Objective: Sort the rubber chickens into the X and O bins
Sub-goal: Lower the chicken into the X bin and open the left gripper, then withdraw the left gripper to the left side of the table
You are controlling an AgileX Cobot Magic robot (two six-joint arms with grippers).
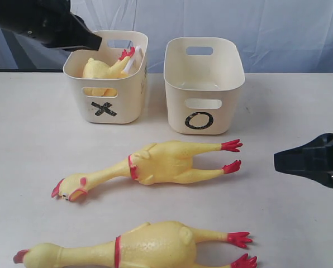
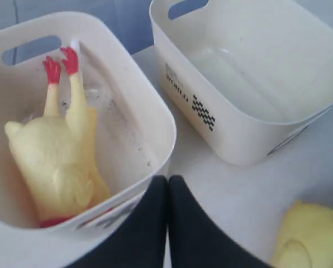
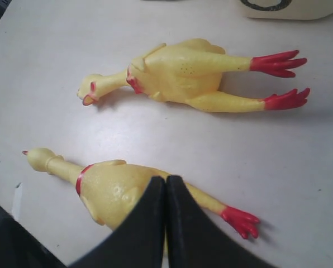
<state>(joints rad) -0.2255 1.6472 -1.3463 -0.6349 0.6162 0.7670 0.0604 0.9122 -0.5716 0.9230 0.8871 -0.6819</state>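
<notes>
On the tabletop (image 1: 32, 139), the O bin (image 1: 177, 111) is seen at 12 o'clock in the exterior view, with the X bin (image 1: 130, 100) just beside it at 11 o'clock. The biggest rubber chicken (image 1: 150, 245) is laid flat at 6 o'clock and the middling chicken (image 1: 166, 162) at the centre, both with feet toward 3 o'clock, while the smallest chicken (image 1: 99, 70) is lodged feet-up inside the X bin. The left pincer (image 2: 167, 184), its fingers pressed together, is held over the X bin's rim at 10 o'clock, and the right pincer (image 3: 166, 184), likewise pressed together, is held at 3 o'clock.
</notes>
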